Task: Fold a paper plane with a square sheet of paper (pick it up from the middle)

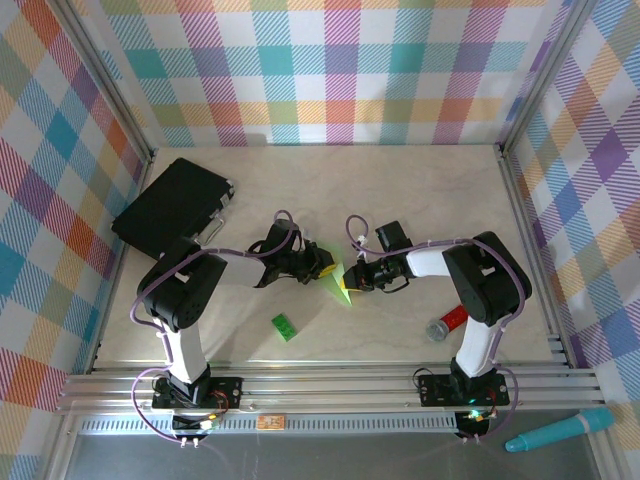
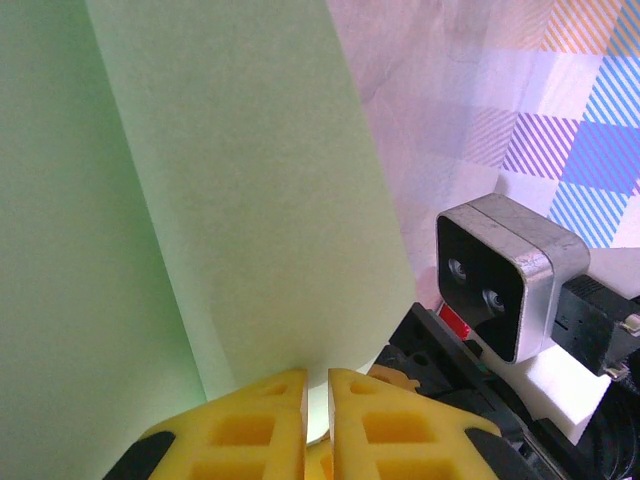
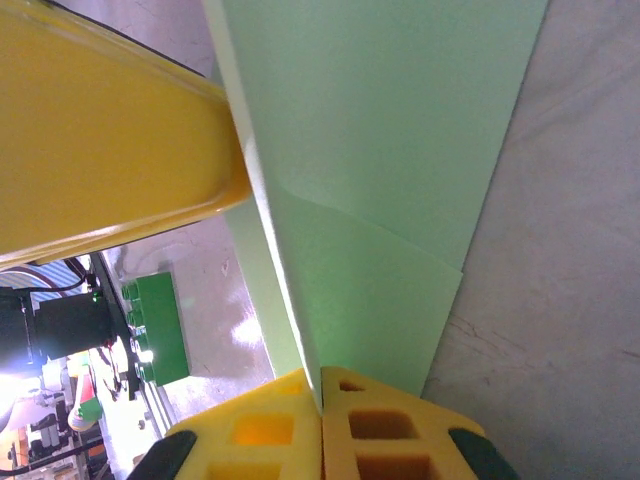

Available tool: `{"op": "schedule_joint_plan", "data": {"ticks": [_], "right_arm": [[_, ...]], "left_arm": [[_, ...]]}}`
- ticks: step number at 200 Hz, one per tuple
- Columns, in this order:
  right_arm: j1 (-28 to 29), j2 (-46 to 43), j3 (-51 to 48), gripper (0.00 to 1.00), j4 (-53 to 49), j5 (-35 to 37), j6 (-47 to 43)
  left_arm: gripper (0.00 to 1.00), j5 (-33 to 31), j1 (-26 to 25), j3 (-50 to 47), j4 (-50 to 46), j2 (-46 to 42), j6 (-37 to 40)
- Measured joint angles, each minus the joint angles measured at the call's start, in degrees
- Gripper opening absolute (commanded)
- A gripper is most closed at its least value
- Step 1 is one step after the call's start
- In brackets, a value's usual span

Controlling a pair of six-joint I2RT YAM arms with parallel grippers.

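Saw, from above, a flat black case (image 1: 175, 205) lying at the far left of the pale desk (image 1: 400, 190), close to the plaid wall (image 1: 60, 200). Found the left arm (image 1: 185, 290) reaching rightward toward the desk's middle, with the left tool (image 1: 322, 262) touching the pale-green paper (image 1: 343, 283). Noted a small bright-green brick (image 1: 285, 327) on the desk nearer the arm bases, below and left of the paper and apart from it. Found the paper itself at the middle of the desk, folded to a narrow shape tapering toward the near edge, held up between the two tools rather than lying flat; could not tell whether its lower tip touched the desk.

Checked the left wrist view: yellow fingers (image 2: 260, 420) set nearly together, with only a sliver between, and the lower edge of the paper (image 2: 250, 200) pinched in that sliver. Saw the other arm's wrist camera (image 2: 510, 275) just to the right.

Checked the right wrist view: right tool (image 3: 321, 385) fully closed on a folded edge of the paper (image 3: 400, 150), overlapping layers and a crease showing. Saw one yellow finger (image 3: 100, 150) of the left tool pressed against the sheet's left face. Spotted the brick (image 3: 160, 325) on the desk behind.

Saw from above the right tool (image 1: 352, 278) meeting the paper's right side. Farther right, noted a red-and-silver cylinder (image 1: 447, 324) lying by the right arm (image 1: 480, 290), and a teal pen-like thing (image 1: 560, 430) off the desk at the near right.
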Motion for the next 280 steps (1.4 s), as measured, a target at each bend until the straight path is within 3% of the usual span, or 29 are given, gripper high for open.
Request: {"op": "schedule_joint_plan", "data": {"ticks": [148,280], "right_arm": [[0.0,-0.22,-0.02,0.22,-1.36,-0.87,1.42],[0.0,-2.6,-1.81,0.25,-3.69,-0.15,3.52]], "left_arm": [[0.13,1.14,-0.11,4.15,-2.91,3.04,1.77],[0.14,1.18,-0.42,4.72,-3.87,3.28,2.34]]}}
